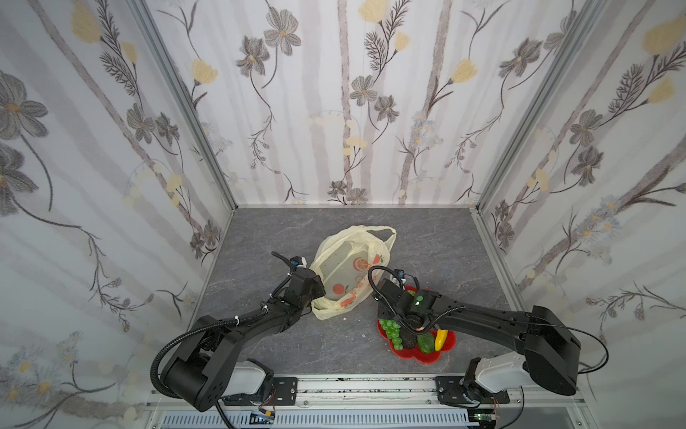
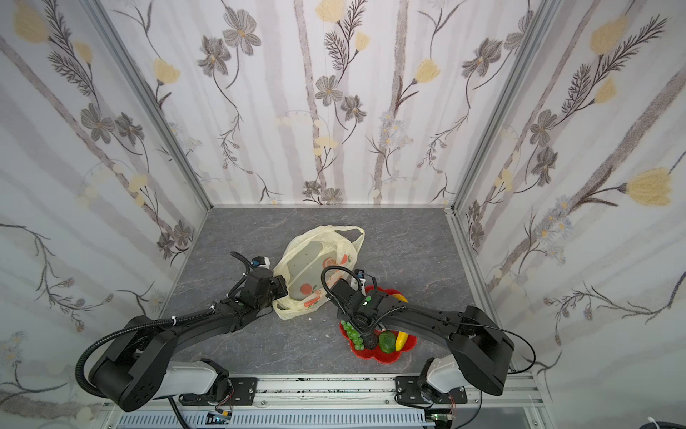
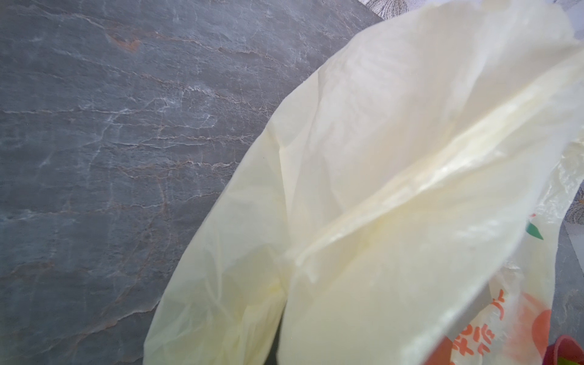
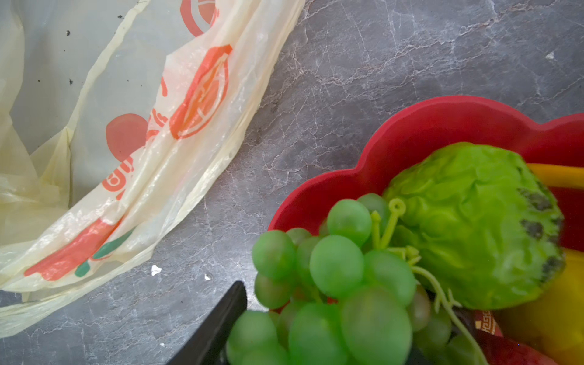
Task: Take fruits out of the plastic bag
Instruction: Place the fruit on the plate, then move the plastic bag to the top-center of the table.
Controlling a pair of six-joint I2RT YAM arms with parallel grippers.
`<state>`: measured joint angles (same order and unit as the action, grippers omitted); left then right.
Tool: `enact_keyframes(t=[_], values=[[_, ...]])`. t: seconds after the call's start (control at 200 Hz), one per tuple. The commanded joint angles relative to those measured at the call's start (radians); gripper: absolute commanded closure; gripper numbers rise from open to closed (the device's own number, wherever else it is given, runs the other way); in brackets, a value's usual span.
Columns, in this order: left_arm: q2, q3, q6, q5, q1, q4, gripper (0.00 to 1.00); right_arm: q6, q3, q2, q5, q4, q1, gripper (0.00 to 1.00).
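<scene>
Room: a booth with three walls [image 1: 334, 111] papered in pale stripes with grey and yellow flowers, joined by aluminium corner posts [image 1: 185, 96].
Surface: a dark grey tabletop [image 1: 334, 345] veined like slate. A metal rail [image 1: 371, 390] along its near edge carries both arm bases.
Bag: the plastic bag [image 1: 343, 273], pale yellow with printed oranges, lies mid-table with its mouth open.
Fruits: they are piled in a red flower-shaped dish [image 1: 419, 358] near the bag's right side, not touching it. They include a grape bunch [image 1: 392, 332], a dark avocado [image 1: 408, 341], a green avocado [image 1: 426, 343] and a yellow fruit [image 1: 440, 338].
Left gripper [image 1: 320, 289]: its jaws are pressed together on the bag's near-left edge, pinching the film.
Right gripper [image 1: 406, 323]: it hangs over the dish above the grapes. I cannot tell whether its jaws are spread or closed.
Top views only: both whole arms, the bag's loop handles [image 1: 382, 232] and the full dish.
Left wrist view only: bag film up close, filling half the frame, bare slate beside it and a sliver of red dish.
Right wrist view only: one black finger [image 4: 221, 322] beside the grapes, with the other hidden. It also shows the green fruit's wrinkled skin with dark patches, white crumbs [image 4: 155, 270] on the table and dark specks [image 4: 68, 32] inside the bag.
</scene>
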<state>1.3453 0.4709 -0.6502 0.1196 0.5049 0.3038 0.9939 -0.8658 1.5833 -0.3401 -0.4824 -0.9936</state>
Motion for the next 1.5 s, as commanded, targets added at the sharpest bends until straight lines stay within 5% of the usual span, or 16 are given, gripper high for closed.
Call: enact_keyframes(t=[0.0,0.679,1.144,1.494], values=[[0.001,0.008,0.006,0.014,-0.002,-0.007,1.00,0.011,0.002,0.005,-0.032,0.029,0.000,0.45],[-0.004,0.020,0.015,0.032,0.000,-0.014,1.00,0.051,-0.023,-0.035,-0.062,-0.106,-0.034,0.10],[0.013,0.055,0.031,0.009,-0.002,-0.019,1.00,-0.004,-0.092,-0.140,-0.103,-0.217,-0.036,0.09],[0.255,0.395,0.181,-0.083,-0.002,-0.096,1.00,-0.147,0.025,-0.437,-0.098,-0.235,0.244,0.00]])
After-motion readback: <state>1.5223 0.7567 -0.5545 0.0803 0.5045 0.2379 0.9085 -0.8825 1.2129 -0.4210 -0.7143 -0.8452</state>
